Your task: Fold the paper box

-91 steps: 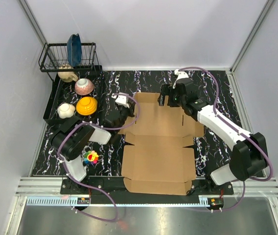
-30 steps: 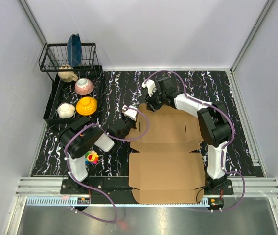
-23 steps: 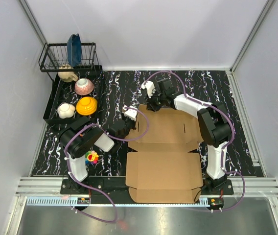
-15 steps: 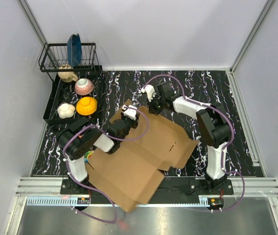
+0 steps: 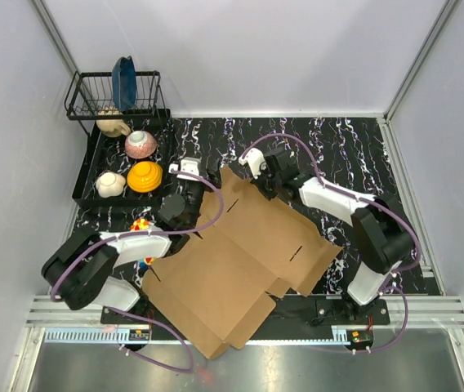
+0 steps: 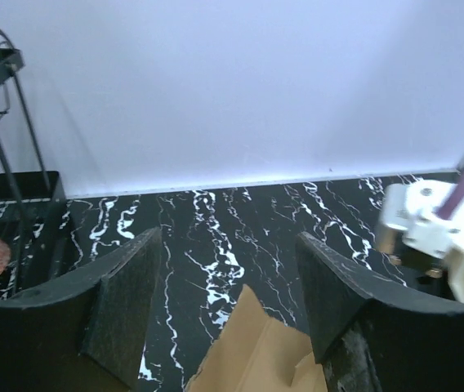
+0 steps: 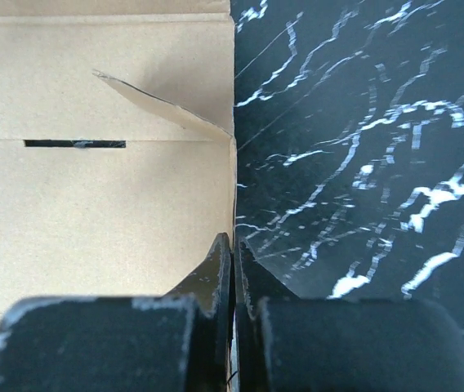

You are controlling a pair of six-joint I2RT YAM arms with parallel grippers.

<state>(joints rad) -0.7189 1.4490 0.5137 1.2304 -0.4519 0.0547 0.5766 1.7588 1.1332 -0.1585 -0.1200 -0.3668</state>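
Paper box (image 5: 240, 261) lying open and flat across the middle of the overhead view, skewed on a diagonal, lowest corner hanging out over the rail (image 5: 69, 314) at the bottom.

Far upper left, seen from overhead: wire rack (image 5: 113, 94) with a blue item (image 5: 123, 82) standing in it. Below that, a black tray (image 5: 85, 175) carrying a pink bowl (image 5: 140, 144), an orange bowl (image 5: 145, 176) and a white piece (image 5: 109, 184). Bright toy (image 5: 141, 224) half hidden behind the left arm.

Left gripper (image 5: 186, 173) just off the box's upper-left edge, spread hard to judge from up there. Over to the left wrist view: gaping wide, nothing between the fingers (image 6: 126, 306) but black marbled table (image 6: 216, 245). Corner of cardboard peeking in at the bottom, a sliver of the pink bowl cut off at the left margin, white housing (image 6: 432, 229) of the other wrist at the right.

Right of centre overhead, right gripper (image 5: 262, 186) down on the box's top corner, tips buried under its own body. Right wrist view settling it: pinched tight on the cardboard's edge, with a slot and a lifted flap showing on the paper box at left and bare table at right.
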